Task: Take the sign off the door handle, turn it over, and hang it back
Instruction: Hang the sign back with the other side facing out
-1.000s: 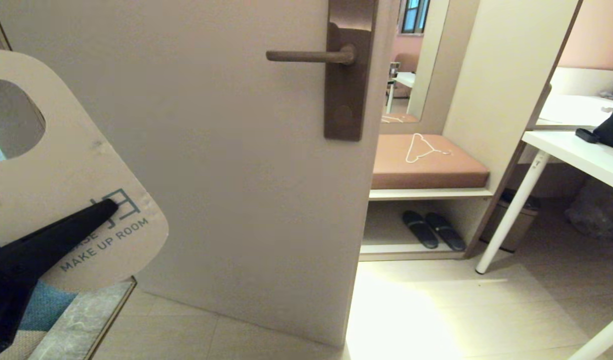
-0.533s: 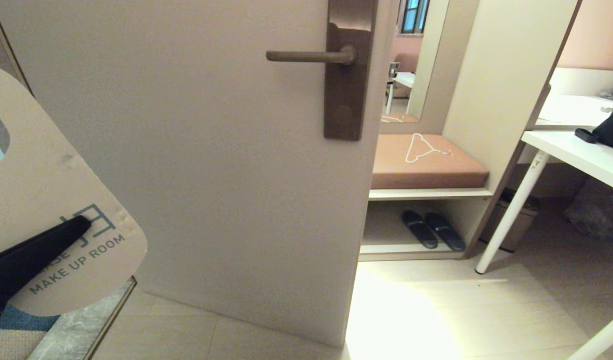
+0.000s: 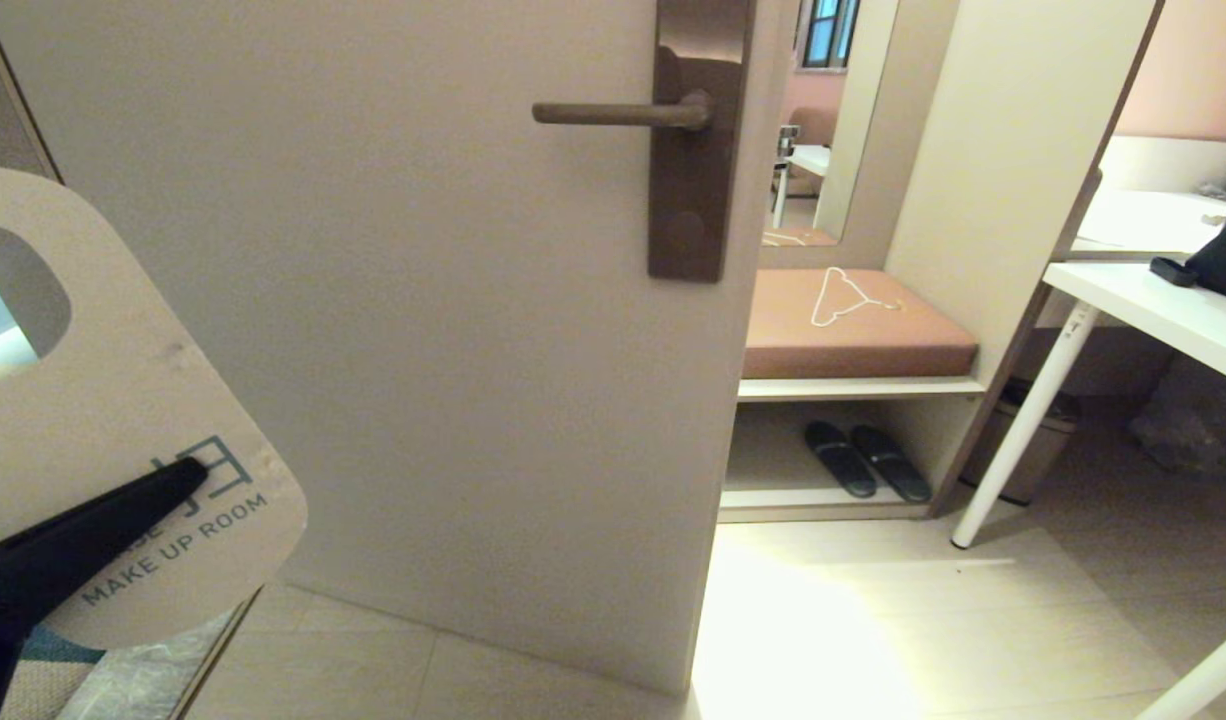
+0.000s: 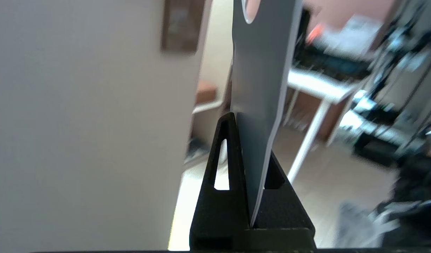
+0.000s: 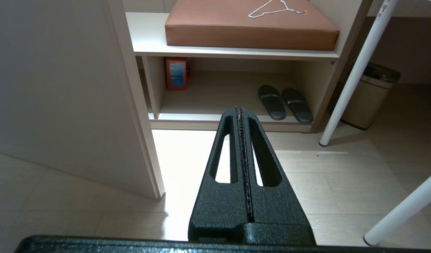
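Observation:
The sign (image 3: 113,400) is at the far left of the head view, off-white side with "MAKE UP ROOM" facing me, its oval hole at the upper left. My left gripper (image 3: 188,475) is shut on the sign's lower part. In the left wrist view the sign (image 4: 261,80) stands edge-on between the black fingers, its slate blue face showing. The door handle (image 3: 618,113), a bronze lever on a tall backplate (image 3: 688,200), is bare and well to the right of the sign. My right gripper (image 5: 239,109) is shut and empty, well above the floor, out of the head view.
The beige door (image 3: 423,300) fills the middle. Right of it stands a shelf unit with a brown cushion (image 3: 853,320), a white wire hanger (image 3: 848,295) and black slippers (image 3: 868,460). A white table (image 3: 1153,310) and a bin (image 3: 1028,445) stand at the right.
The sign in my left gripper swung left and down half a second ago, then came back a little to the right. The handle has not moved, but the right arm has.

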Tool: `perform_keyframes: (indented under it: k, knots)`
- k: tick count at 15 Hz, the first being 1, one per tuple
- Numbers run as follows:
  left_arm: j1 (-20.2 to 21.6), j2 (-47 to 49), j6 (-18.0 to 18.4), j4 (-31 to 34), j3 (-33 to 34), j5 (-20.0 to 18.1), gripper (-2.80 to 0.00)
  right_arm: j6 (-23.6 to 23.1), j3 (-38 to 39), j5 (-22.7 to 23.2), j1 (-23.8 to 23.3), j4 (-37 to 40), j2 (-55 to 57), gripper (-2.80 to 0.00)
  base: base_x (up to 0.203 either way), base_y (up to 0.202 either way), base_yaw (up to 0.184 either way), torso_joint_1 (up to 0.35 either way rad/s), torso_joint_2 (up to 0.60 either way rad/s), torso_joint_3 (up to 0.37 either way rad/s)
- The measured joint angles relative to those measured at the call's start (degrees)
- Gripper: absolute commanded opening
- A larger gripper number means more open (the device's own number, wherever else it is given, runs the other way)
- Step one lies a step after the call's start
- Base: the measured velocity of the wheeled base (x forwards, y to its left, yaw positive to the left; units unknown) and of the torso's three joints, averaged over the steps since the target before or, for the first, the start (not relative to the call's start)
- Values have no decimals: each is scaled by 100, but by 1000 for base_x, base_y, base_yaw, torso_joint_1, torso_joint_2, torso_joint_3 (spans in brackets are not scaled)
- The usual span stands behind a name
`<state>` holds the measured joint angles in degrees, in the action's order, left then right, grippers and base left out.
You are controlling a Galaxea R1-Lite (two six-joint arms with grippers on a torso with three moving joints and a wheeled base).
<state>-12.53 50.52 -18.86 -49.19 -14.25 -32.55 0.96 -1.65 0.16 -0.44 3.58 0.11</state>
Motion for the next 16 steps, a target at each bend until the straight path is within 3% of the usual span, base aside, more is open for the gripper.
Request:
perform_keyframes:
  k: [3,5,10,16]
  knots:
    - [199,301,871,313,-2,94,-280,30,-2,-5,0,-11,-18,-280,0,0,0,0,0,0]
    - [402,584,1191,324,-148,107,-280,34,0,-2,0,-15,-22,-280,0,0,0,0,0,0]
    - [678,1460,1221,338,-1105,151,-280,33,7,-1,0,-17,-22,-280,0,0,0,0,0,0]
    - [487,2752,1362,324,-2418,286,-280,36,7,-2,-2,-17,-22,-280,0,0,0,0,0,0]
